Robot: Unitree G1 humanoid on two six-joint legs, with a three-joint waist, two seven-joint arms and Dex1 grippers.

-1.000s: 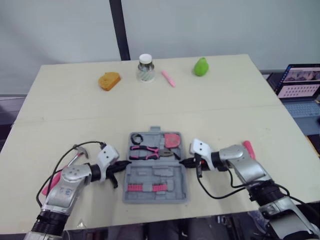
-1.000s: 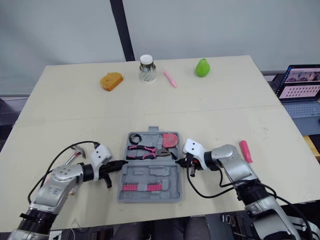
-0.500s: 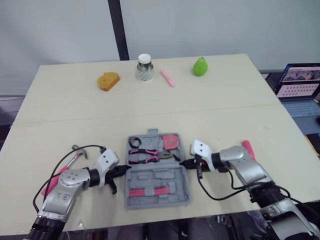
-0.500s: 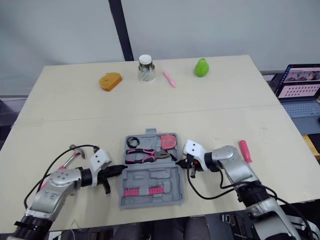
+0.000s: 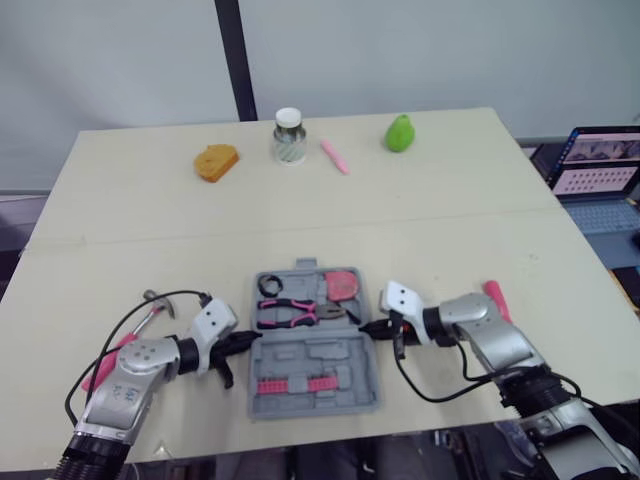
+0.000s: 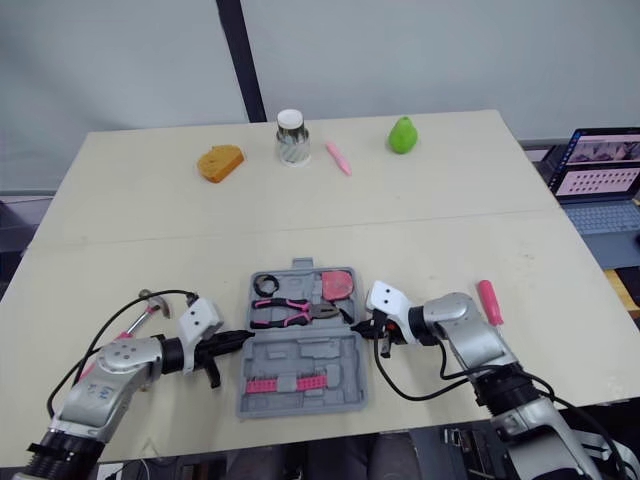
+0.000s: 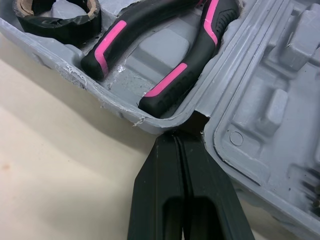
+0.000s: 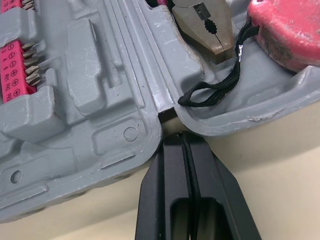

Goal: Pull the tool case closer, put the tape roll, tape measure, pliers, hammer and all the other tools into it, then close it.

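You have the grey plastic tool case (image 5: 315, 355) lying open on the desk (image 5: 450, 210), near its front edge, and it sits squarely between your two arms. The left tool (image 5: 240, 342) is clenched on nothing, its tip touching the hinge notch on the case's left side. The right tool (image 5: 368, 326) is clenched empty too, its tip at the matching notch on the case's right side.

The far half of the case holds the black tape roll (image 5: 271, 284), the pink-and-black pliers (image 5: 295, 312) and the red tape measure (image 5: 343, 284).

The pink-handled hammer (image 5: 103, 362) is not yet packed. It lies left of the case, past the left tool and beside that forearm, so your left arm is the nearer one. Its long axis runs diagonally, with the metal head away from you and angled toward the case. A pink-handled tool (image 5: 494, 297), perhaps a screwdriver, lies right of the case by your right forearm.
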